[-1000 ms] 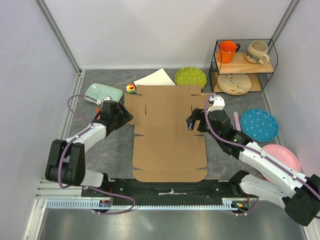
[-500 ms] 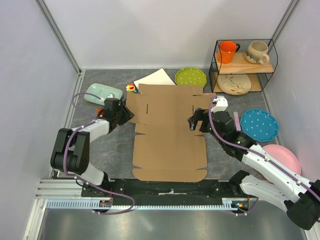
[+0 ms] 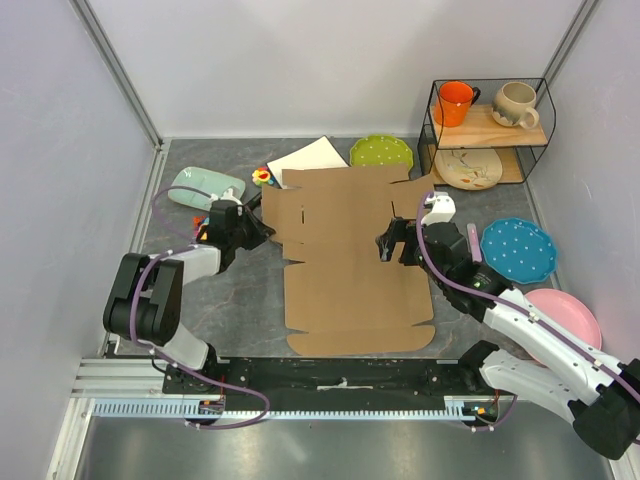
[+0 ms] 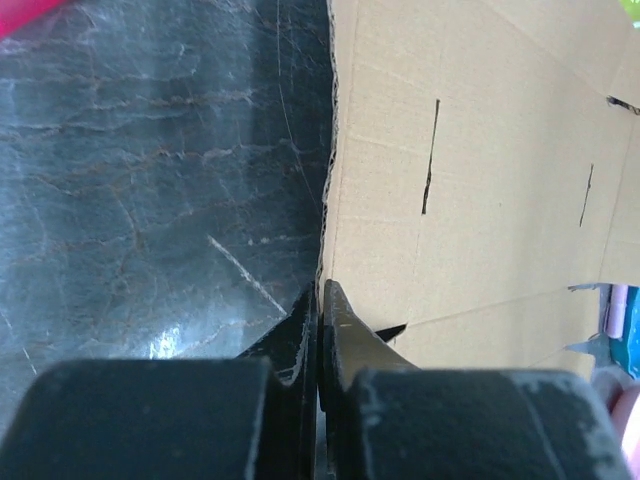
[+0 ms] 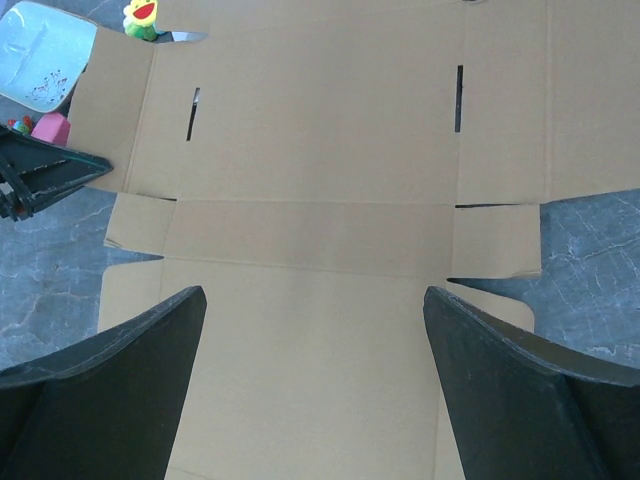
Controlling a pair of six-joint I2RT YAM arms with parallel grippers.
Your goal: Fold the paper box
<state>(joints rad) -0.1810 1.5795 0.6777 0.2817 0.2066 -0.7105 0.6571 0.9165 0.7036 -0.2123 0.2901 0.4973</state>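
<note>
- Top external: paper box [image 3: 355, 275] lies flat and unfolded mid-table [image 3: 225, 300], between the two arms and a bit skewed. No panel or flap stands upright.
- Progress, my read: barely begun. Every wall, side flap and tab is yet to be raised and tucked into the slots.
- Left gripper [image 3: 258, 233]: clenched on the outer edge of the box's far-left flap. Left wrist view shows the cardboard edge running straight into the closed tips.
- Right gripper [image 3: 390, 243]: spread wide, holding nothing, hovering over the box's right half near the far-right flap. No contact that I can see.
- So the box lies to the right of the left pincer, pinched at its rim, and directly beneath the right one.
</note>
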